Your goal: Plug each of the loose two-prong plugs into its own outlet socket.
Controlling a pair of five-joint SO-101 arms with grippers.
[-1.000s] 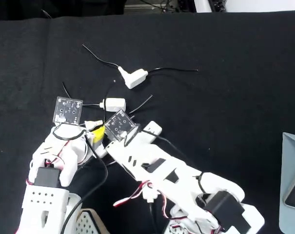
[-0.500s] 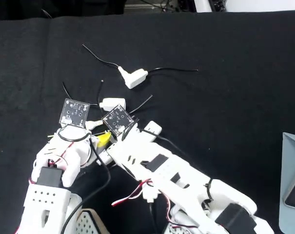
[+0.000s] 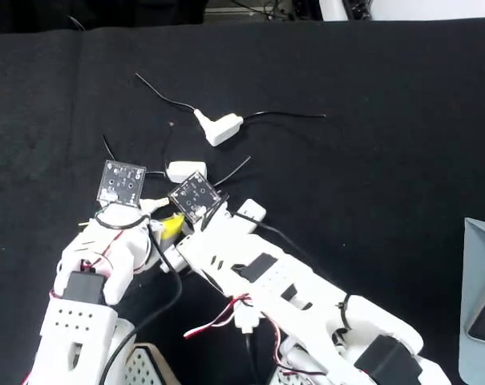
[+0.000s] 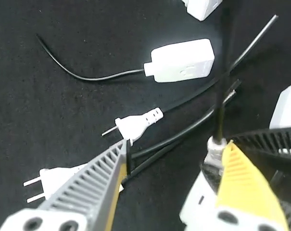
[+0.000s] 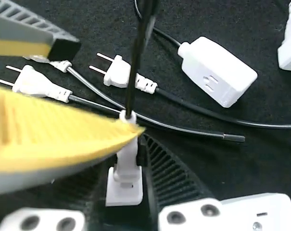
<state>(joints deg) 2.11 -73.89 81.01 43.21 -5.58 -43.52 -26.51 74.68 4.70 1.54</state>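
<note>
Right now my right claw [image 5: 135, 147] is pinching the held plug [image 5: 123, 185] between its two black fingers [image 5: 171, 180]. That plug stands upright, its black cord [image 5: 140, 43] running straight up out of it; I can't make out its prongs.

My left claw [image 4: 176, 151] sits just beside the right one and is spread wide, with its grey finger [image 4: 87, 187] well apart from the yellow one across the gap. Both claws meet low over the black table [image 3: 370, 96], in its left half and about midway between the far edge and the edge where the arms are mounted.

Three more plugs lie flat on the table under the claws. The middle plug [image 4: 135, 126] is just off the tip of the grey finger, between it and the near socket [image 3: 186, 171]. The outer plug [image 4: 58, 179] lies partly behind the grey finger. These two have their prongs free.

The near socket is a white block just beyond the claws, slots facing up, with its cord trailing toward the table's left edge. The far socket [image 3: 220, 127] lies apart from it, further toward the far edge, with thin black cords running off on both sides.
</note>
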